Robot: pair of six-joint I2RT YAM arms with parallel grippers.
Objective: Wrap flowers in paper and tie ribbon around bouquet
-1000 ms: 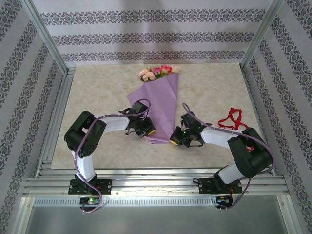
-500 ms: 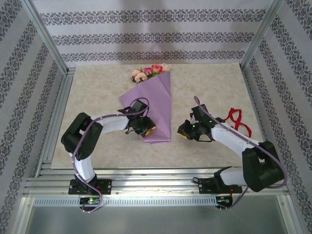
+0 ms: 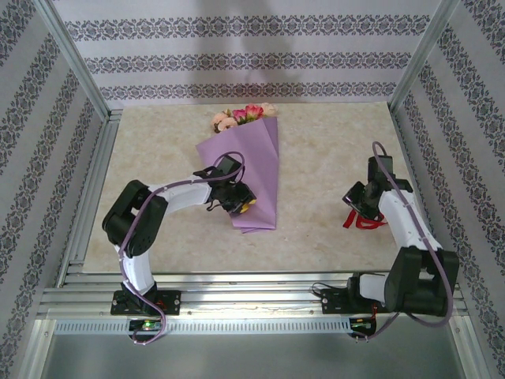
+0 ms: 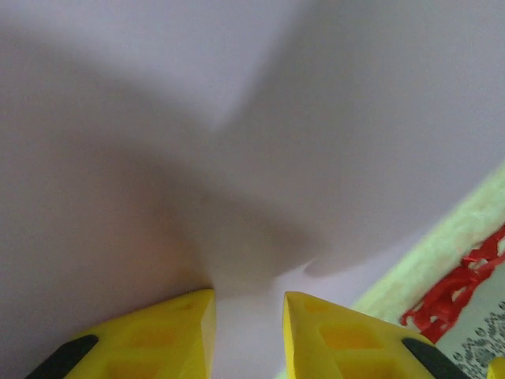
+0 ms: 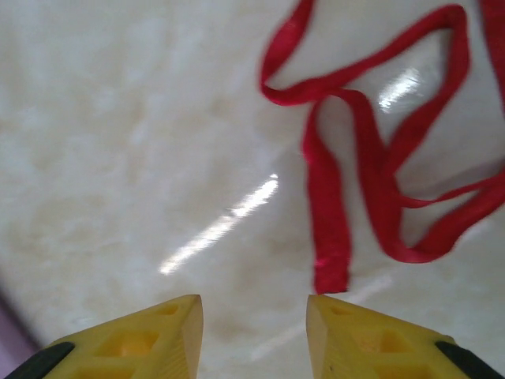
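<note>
Top view: the bouquet (image 3: 251, 162) lies on the marble table (image 3: 316, 150), flowers (image 3: 241, 117) toward the far wall. The left gripper (image 3: 237, 204) sits at the cone's lower edge. The right gripper (image 3: 355, 201) is well apart, over the ribbon (image 3: 363, 223).

Left wrist: narrow gap, with the paper (image 4: 237, 158) running between the fingers. It is part open, not clamped on it.

Right wrist: jaws moderately apart and empty, the ribbon's (image 5: 325, 205) cut end just ahead.

To fetch the ribbon well, shift over that end, go low to the tabletop and pinch across the flat strand.
</note>
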